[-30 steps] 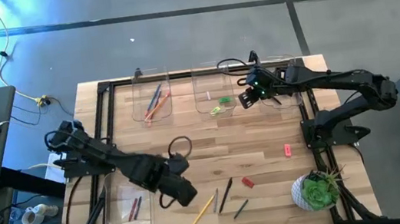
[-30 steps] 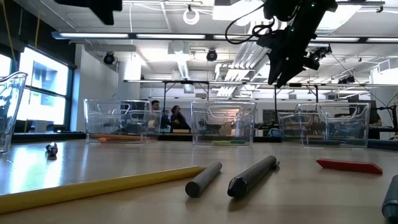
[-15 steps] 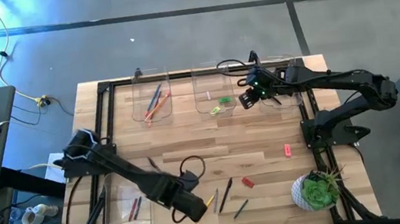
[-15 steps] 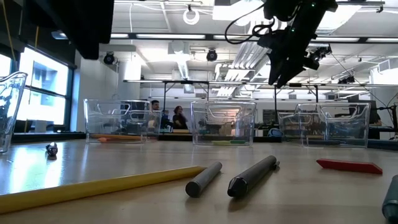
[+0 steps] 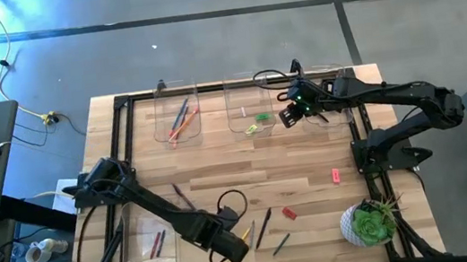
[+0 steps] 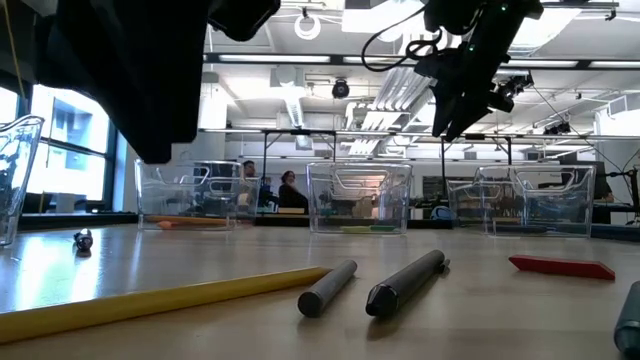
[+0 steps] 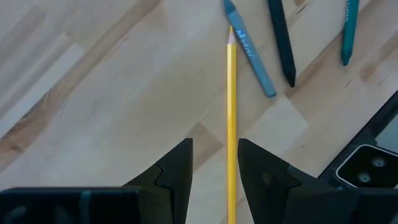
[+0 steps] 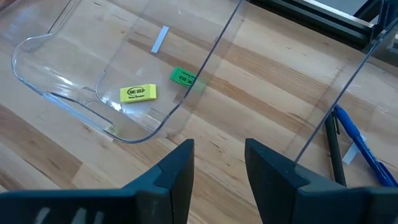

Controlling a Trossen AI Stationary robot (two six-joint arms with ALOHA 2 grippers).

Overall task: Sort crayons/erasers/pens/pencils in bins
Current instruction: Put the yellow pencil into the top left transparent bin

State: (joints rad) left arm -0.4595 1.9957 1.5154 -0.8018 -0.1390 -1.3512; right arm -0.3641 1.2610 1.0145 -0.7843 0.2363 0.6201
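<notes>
Showing faint print, yellow eraser lies beside green eraser.

Three bins are lined along the table's far edge; a fourth is placed front left, loose pens front centre.

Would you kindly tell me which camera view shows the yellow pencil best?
The left wrist view: the yellow pencil runs unobstructed between the open left pincer. High view shows a partly hidden sliver; low view a foreshortened shaft; right wrist none.
</notes>
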